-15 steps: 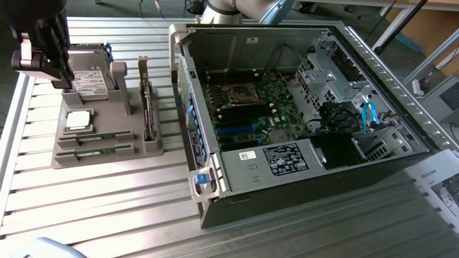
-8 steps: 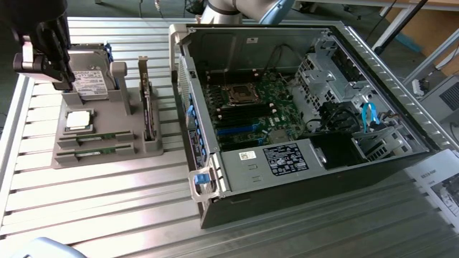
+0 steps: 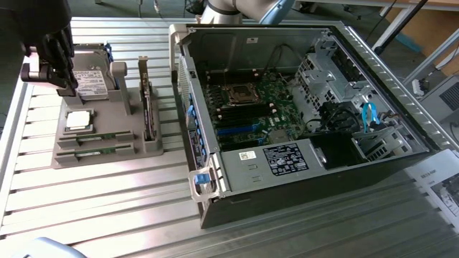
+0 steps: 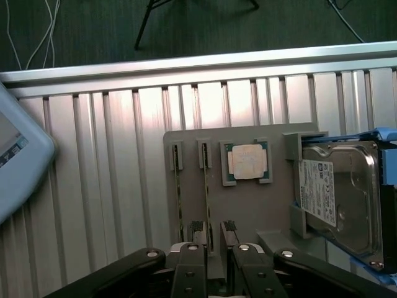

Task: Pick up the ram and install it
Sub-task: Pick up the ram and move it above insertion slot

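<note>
Two ram sticks (image 3: 93, 138) (image 3: 92, 154) lie on edge in slots of the grey holder (image 3: 107, 121) at the exterior view's left. The wrist view shows them as two thin dark strips (image 4: 177, 192) (image 4: 206, 192) beside the square silver CPU (image 4: 247, 162). My gripper (image 3: 57, 80) hangs above the holder's far end, near the hard drive (image 3: 90, 83). It is open, its fingers (image 4: 189, 264) standing apart with nothing between them, and the gripper (image 4: 214, 257) is clear of the sticks. The open computer case (image 3: 301, 107) holds the motherboard with its memory slots (image 3: 240, 115).
A green expansion card (image 3: 147, 107) stands upright in the holder between the ram and the case. The hard drive (image 4: 338, 198) sits in a blue-edged cradle. A pale rounded device (image 4: 18, 155) lies at the ribbed metal table's edge. Cables and a drive cage crowd the case's right half.
</note>
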You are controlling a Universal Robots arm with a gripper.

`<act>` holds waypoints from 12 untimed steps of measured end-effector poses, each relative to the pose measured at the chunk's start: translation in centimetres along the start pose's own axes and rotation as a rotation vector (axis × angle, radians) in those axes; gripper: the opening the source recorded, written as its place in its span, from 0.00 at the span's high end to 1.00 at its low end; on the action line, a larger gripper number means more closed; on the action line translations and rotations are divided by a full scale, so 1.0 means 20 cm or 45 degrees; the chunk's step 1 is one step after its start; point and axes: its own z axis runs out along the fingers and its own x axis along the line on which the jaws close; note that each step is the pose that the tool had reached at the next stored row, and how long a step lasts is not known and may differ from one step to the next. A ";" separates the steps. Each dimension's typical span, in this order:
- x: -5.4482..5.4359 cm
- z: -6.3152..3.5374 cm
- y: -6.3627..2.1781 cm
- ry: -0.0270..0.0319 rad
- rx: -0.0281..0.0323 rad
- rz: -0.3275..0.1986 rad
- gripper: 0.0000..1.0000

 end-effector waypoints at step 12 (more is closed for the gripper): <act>0.00 0.113 -0.005 -0.0001 0.0001 0.000 0.76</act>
